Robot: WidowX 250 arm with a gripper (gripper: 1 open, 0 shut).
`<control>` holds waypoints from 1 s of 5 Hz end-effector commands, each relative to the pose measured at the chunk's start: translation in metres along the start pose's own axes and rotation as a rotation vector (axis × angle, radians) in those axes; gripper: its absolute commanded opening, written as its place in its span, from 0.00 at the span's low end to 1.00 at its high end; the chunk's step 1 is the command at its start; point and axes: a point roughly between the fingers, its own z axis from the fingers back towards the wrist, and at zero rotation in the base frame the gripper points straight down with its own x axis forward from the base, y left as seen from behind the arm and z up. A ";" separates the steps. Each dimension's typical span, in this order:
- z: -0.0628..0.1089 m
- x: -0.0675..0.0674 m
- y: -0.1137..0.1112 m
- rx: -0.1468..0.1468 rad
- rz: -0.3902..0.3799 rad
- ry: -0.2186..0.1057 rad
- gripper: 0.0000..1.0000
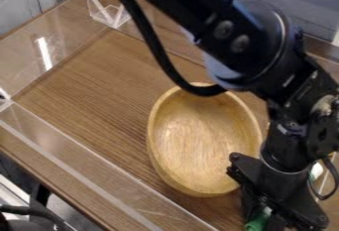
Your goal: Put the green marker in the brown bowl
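1 brown bowl (pixel 205 142) at lower center; 1 gripper (pixel 261 218) at lower right, closed on 1 green marker (pixel 263 216).

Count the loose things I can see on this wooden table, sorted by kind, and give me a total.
Round light brown wooden bowl: 1
Marker, only a green bit showing under the black robot arm's fingers: 1
Total: 2
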 end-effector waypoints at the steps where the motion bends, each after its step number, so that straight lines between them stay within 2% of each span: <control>1: 0.015 0.010 -0.006 -0.011 -0.020 -0.052 0.00; 5: 0.023 0.008 -0.006 0.004 -0.055 -0.040 0.00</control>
